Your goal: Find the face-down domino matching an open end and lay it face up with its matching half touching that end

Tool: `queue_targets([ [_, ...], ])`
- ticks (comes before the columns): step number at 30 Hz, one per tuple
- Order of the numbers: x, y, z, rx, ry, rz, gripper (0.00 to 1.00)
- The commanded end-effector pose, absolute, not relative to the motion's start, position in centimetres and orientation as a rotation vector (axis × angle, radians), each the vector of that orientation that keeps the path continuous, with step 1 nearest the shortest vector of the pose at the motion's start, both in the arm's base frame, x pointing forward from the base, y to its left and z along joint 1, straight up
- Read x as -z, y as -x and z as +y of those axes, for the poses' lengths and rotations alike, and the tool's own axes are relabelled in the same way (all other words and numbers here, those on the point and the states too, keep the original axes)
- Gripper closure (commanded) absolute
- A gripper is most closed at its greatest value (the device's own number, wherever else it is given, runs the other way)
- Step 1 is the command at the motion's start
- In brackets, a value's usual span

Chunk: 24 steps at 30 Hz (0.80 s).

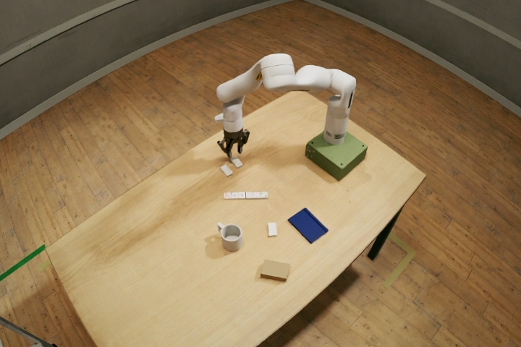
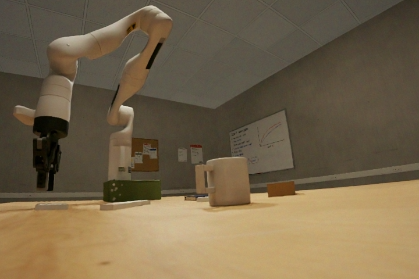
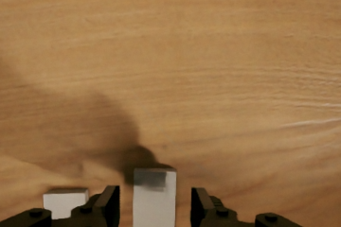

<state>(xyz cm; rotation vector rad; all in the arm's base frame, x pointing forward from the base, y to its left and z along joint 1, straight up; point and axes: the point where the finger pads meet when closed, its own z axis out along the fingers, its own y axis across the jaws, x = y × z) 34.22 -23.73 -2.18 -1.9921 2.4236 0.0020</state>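
robot hand hung partway open, nothing gripped, blank domino right below it, another just beside that

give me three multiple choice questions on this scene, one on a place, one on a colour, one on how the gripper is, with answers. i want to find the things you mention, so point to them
1. Where is the mug (image 1: 231, 239) (image 2: 228, 181) in the top view?
a) on the green base
b) on the floor
c) on the table, left of the blue tray
d) on top of the tan block

2. What colour is the tray?
a) red
b) blue
c) yellow
d) white

3. How is the gripper (image 1: 234, 153) (image 2: 45, 190) (image 3: 155, 203)?
a) shut on the mug
b) fingers pressed together
c) shut on the tan block
d) fingers apart, nothing held

Answers:
1 c: the top view shows it standing on the wood, left of the tray.
2 b: the tray (image 1: 307, 225) looks dark blue from above.
3 d: the wrist view shows gaps between the fingers and the domino (image 1: 236, 163) (image 3: 153, 205).
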Motion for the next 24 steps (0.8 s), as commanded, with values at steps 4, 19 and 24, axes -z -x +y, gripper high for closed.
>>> queue_targets([
  [4,3.2,-34.3,-23.7,0.001,1.991,2.423,0.51],
  [19,3.9,-34.3,-23.7,0.001,1.991,2.423,0.51],
  [24,3.9,-34.3,-23.7,0.001,1.991,2.423,0.51],
])
